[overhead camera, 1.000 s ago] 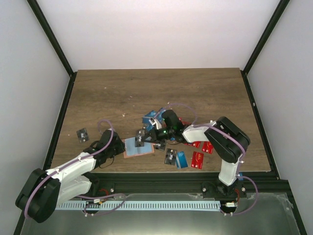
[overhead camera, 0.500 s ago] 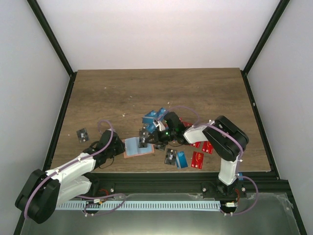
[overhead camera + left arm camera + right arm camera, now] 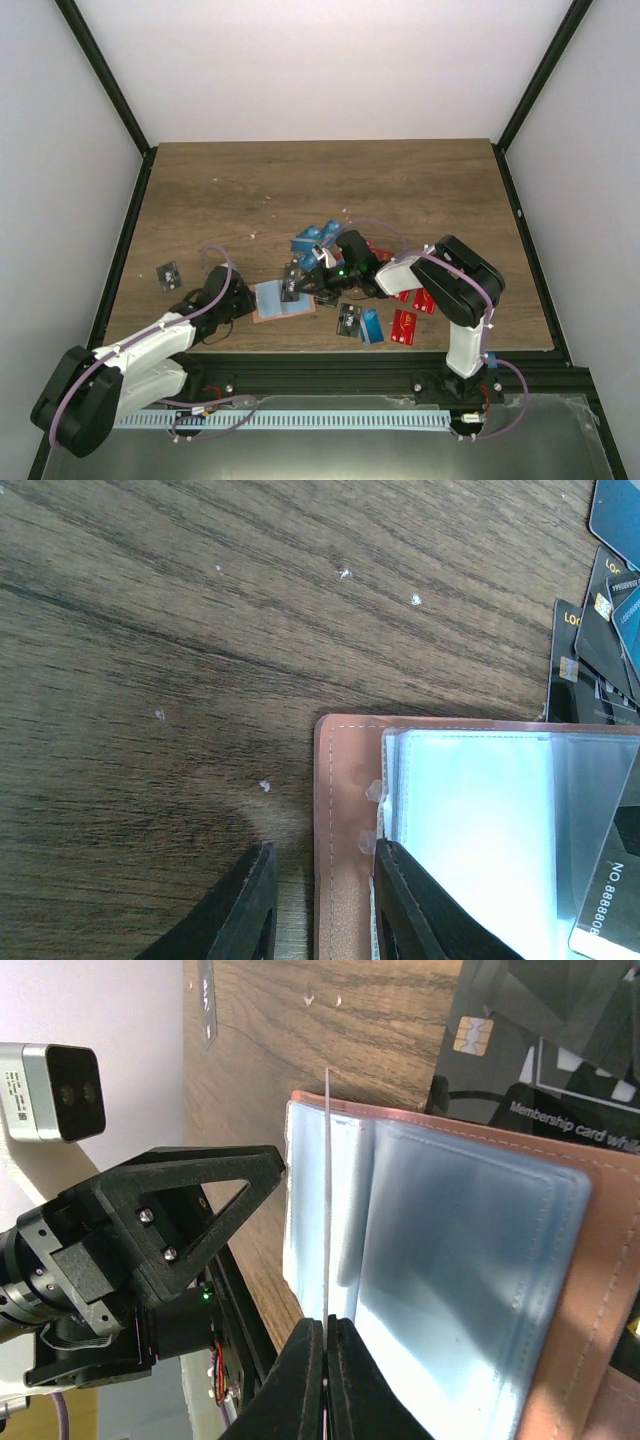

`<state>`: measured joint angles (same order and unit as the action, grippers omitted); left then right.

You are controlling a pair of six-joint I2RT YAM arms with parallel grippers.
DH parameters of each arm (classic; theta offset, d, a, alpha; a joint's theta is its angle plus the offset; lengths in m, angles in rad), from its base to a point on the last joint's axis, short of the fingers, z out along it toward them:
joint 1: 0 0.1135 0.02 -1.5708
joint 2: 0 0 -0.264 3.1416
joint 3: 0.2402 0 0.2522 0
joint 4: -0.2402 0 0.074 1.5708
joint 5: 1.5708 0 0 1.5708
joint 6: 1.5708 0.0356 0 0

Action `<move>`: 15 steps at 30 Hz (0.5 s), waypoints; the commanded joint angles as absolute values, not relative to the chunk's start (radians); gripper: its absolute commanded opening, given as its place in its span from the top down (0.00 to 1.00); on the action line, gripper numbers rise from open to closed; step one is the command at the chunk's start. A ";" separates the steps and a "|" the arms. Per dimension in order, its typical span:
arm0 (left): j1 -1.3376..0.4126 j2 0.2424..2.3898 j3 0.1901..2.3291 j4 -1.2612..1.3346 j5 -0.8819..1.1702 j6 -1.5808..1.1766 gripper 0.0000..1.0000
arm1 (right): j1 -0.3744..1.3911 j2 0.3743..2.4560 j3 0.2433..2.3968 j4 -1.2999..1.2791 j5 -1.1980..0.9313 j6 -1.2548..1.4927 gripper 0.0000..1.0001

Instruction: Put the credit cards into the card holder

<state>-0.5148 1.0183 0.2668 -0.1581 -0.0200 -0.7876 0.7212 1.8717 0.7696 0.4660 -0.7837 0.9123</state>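
The right gripper (image 3: 327, 1325) is closed tight on a thin, stiff black plastic credit card (image 3: 327, 1190), which the right wrist view shows edge-on as a fine pale line. The flat, squarish tan leather-like card holder (image 3: 600, 1290) lies open on the brown wood-grain table (image 3: 300, 190), directly under and beyond that edge, just left of the pincer in the scene; its clear, glossy, slightly cloudy plastic sleeves (image 3: 470, 1290) fan up from the stitched cover. The card's long edge runs parallel to the sleeves' free edges; so by my reading the coming move is a slide leftward and down between two leaves, and the right arm is the one placed for it. The left gripper (image 3: 322, 855) sits at the holder's left edge with its jaws partly apart, one finger over bare wood, the other on the sleeves; whether it pinches the cover or merely steadies it I cannot tell. The other credit cards (image 3: 403, 325), smooth rectangles in red, blue and black, lie scattered right of the holder and beyond it; one lone black card (image 3: 168, 275) lies well to the left.
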 commanded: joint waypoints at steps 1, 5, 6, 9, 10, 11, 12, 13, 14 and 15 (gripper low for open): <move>-0.511 1.016 0.250 -0.183 -0.007 -0.781 0.71 | 0.718 1.887 0.766 0.508 -0.805 0.924 0.99; -0.511 1.017 0.249 -0.181 -0.006 -0.781 0.71 | 0.719 1.895 0.769 0.508 -0.805 0.924 0.99; -0.510 1.016 0.249 -0.181 -0.006 -0.781 0.71 | 0.720 1.897 0.769 0.509 -0.804 0.924 0.99; -0.511 1.014 0.247 -0.182 -0.008 -0.781 0.71 | 0.722 1.904 0.773 0.504 -0.798 0.922 0.99; -0.511 1.013 0.247 -0.181 -0.007 -0.781 0.71 | 0.722 1.904 0.773 0.502 -0.795 0.922 0.99; -0.511 1.013 0.247 -0.182 -0.006 -0.781 0.71 | 0.724 1.905 0.774 0.497 -0.791 0.922 0.99; -0.511 1.012 0.246 -0.183 -0.007 -0.781 0.71 | 0.724 1.906 0.774 0.496 -0.790 0.921 0.99; -0.511 1.011 0.246 -0.184 -0.008 -0.781 0.71 | 0.724 1.908 0.774 0.496 -0.791 0.921 0.99; -0.510 1.010 0.246 -0.185 -0.008 -0.781 0.71 | 0.724 1.908 0.776 0.496 -0.793 0.922 0.99; -0.511 1.010 0.245 -0.184 -0.008 -0.782 0.71 | 0.725 1.911 0.776 0.497 -0.794 0.921 0.99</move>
<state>-0.5148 1.0164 0.2657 -0.1585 -0.0189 -0.7849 0.7216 1.8923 0.7696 0.4873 -0.7914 0.9218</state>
